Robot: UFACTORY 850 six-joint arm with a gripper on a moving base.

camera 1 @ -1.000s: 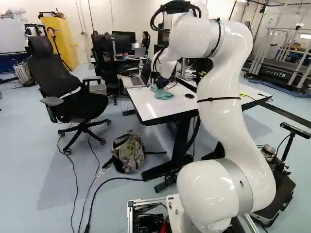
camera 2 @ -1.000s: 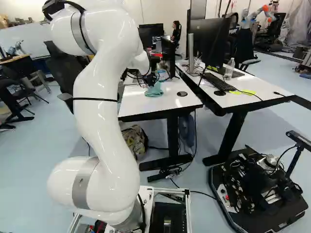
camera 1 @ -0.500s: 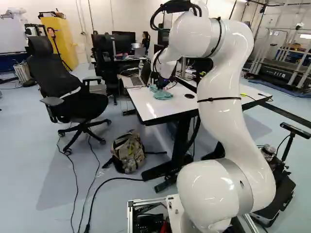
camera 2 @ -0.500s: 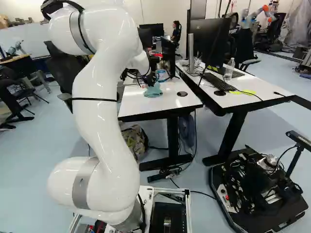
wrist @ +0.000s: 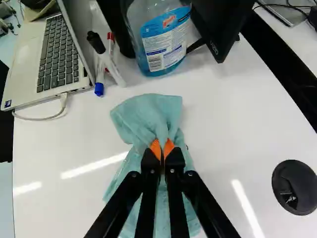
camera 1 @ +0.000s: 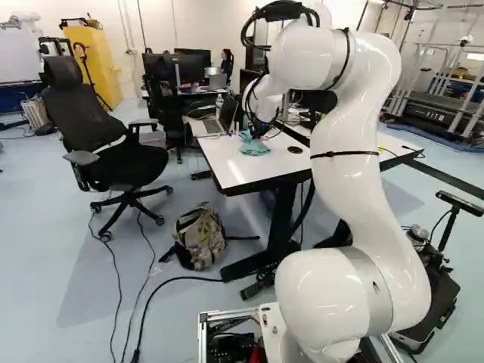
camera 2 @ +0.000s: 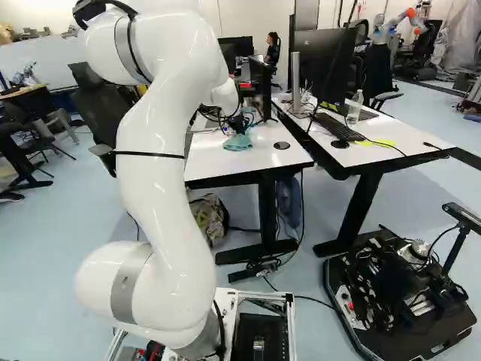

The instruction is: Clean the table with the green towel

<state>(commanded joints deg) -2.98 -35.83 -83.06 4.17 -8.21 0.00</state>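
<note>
Towel point(wrist: 147, 118) on the white table point(wrist: 64, 148), bunched up, with a fold of it pinched in the gripper point(wrist: 162, 150). From where I stand, the worry is a long push ahead: that could knock the bottle of blue liquid point(wrist: 165, 44) or send the pens point(wrist: 99, 84) rolling. A swipe toward the laptop point(wrist: 55, 54) might snag its cable point(wrist: 44, 118). With so small a pinch, drag could pull the cloth loose, too. It spreads out ahead of the fingertips and runs back underneath the fingers.
</note>
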